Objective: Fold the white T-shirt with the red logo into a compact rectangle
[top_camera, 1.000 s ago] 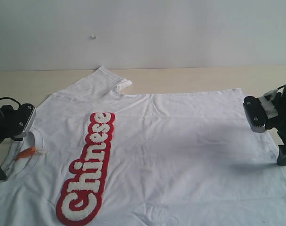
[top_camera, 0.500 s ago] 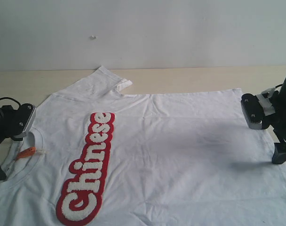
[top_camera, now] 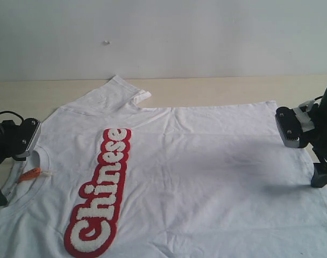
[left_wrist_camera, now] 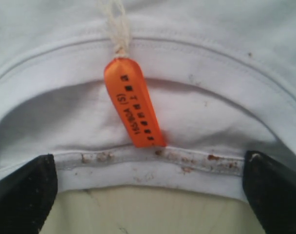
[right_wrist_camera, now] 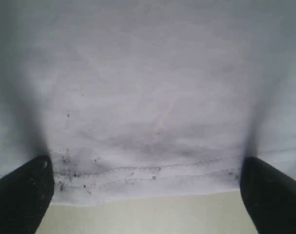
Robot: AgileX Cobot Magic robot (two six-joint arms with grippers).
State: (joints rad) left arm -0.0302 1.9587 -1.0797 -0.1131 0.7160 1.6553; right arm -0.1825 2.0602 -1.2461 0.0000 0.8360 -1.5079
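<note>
The white T-shirt [top_camera: 206, 177] is laid flat, front side up, on the pale table [top_camera: 217, 86], filling most of the lower and middle frame of the exterior view, with the neck at the left edge and the hem at the right edge. The fabric is lightly creased. One sleeve [top_camera: 123, 91] is seen pointing toward the upper left, its cuff partly turned over. The red logo [top_camera: 101, 191] is read as "Chinese" in fuzzy white letters, running from the lower left up toward the centre left of the frame. The orange neck tag [top_camera: 29, 174] is noted inside the collar [top_camera: 42, 161], at the left edge. The left gripper [top_camera: 12, 166] is positioned at the neck opening at the far left, its jaws spread wide; in the left wrist view the back rim of the collar is seen between the two black fingers [left_wrist_camera: 24, 192], not pinched, with brown specks along its seam. The right gripper [top_camera: 306, 153] is positioned at the right edge over the hem, its jaws likewise released and spread; in the right wrist view the stitched hem, marked with dark specks, is seen between the fingers [right_wrist_camera: 21, 192], nothing being grasped. A plain light wall [top_camera: 163, 37] is recorded across the top of the frame.
</note>
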